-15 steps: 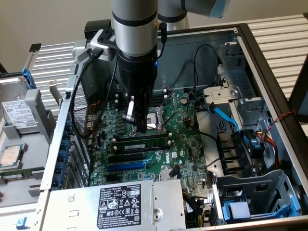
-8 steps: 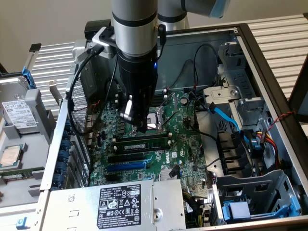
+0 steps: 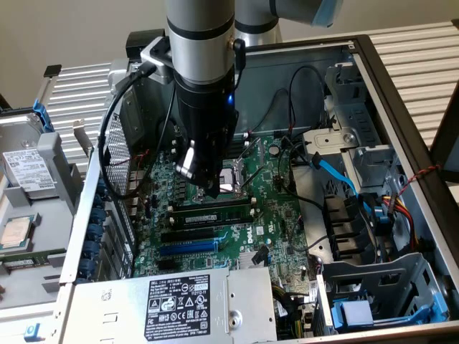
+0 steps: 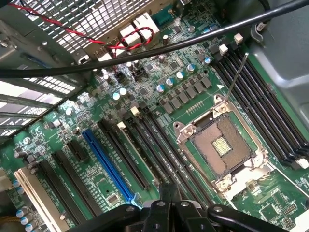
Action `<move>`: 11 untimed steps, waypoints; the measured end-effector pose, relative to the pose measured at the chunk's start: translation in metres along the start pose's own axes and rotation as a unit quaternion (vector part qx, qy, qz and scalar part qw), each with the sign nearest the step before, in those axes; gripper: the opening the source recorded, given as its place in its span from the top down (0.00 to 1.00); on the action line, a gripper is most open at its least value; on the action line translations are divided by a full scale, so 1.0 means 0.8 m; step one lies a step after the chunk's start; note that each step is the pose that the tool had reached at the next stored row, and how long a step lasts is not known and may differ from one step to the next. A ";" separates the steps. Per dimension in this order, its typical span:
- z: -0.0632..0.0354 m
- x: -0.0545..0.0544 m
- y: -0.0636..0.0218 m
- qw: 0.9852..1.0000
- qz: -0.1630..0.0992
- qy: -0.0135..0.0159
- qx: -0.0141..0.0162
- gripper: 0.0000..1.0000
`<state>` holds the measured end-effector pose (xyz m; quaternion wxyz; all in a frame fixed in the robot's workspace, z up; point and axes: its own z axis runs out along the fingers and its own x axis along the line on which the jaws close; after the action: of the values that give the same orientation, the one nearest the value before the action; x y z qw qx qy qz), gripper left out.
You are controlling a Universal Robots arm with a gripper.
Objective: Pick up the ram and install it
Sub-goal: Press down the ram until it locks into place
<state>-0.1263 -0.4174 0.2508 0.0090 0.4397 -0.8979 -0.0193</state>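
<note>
The gripper (image 3: 208, 192) hangs low over the motherboard (image 3: 276, 229) in the middle of the exterior frame, its fingers (image 4: 170, 193) pressed together and holding nothing. The ram (image 3: 215, 213) lies seated in a black memory slot just below them, near the frame's centre. An empty processor socket (image 4: 222, 147) sits at centre right of the wrist frame, with the blue slot (image 4: 107, 164) at lower left.

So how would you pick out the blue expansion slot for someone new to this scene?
Look inside the open computer case at the green motherboard. Among its long parallel slots, just beside the silver power supply, lies the blue expansion slot. Its neighbours are all black; it alone is blue.
</note>
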 end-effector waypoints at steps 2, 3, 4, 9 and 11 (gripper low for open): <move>0.000 0.000 0.000 1.000 0.010 0.000 0.000 0.89; 0.000 0.000 0.000 1.000 0.013 -0.001 0.000 0.89; 0.000 0.000 0.000 1.000 0.017 -0.001 0.000 0.89; 0.000 0.000 0.000 0.999 0.040 -0.001 0.000 0.89; 0.000 0.000 0.000 0.999 0.053 -0.002 0.000 0.89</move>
<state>-0.1263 -0.4174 0.2508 0.0082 0.3918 -0.9198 -0.0195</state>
